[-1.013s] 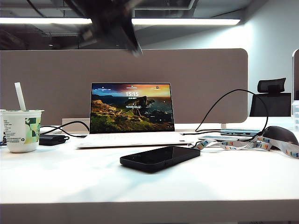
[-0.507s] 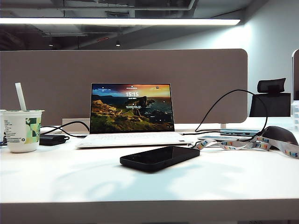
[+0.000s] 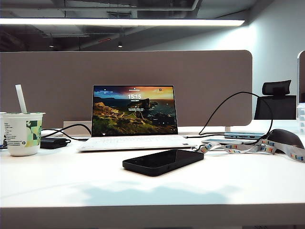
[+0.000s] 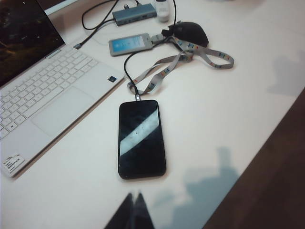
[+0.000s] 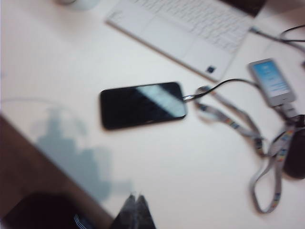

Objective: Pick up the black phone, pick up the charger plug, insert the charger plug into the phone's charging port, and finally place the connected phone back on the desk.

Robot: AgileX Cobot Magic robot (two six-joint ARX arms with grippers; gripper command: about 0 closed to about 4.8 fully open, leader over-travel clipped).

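The black phone (image 3: 163, 161) lies flat, screen up, on the white desk (image 3: 71, 181) in front of the laptop. In the wrist views the phone (image 4: 140, 138) (image 5: 142, 105) has the charger plug (image 4: 137, 98) (image 5: 187, 98) seated at its short end edge, with the thin black cable curving away. The plug covers the charging port. My left gripper (image 4: 135, 194) hangs well above the desk on the phone's near side, shut and empty. My right gripper (image 5: 135, 195) is also high above the desk near its front edge, shut and empty. Neither gripper shows in the exterior view.
An open laptop (image 3: 134, 114) stands behind the phone. A paper cup (image 3: 21, 132) and a power brick (image 3: 55, 142) sit at the left. A colourful lanyard (image 4: 190, 55), a pale blue slab (image 4: 131, 44), a black mouse (image 4: 190, 32) and a hub (image 4: 135, 13) lie at the right.
A blurred dark arm at the top of the exterior view one second ago has left the picture. The shadows on the desk have slid toward the front edge. The phone has not moved.
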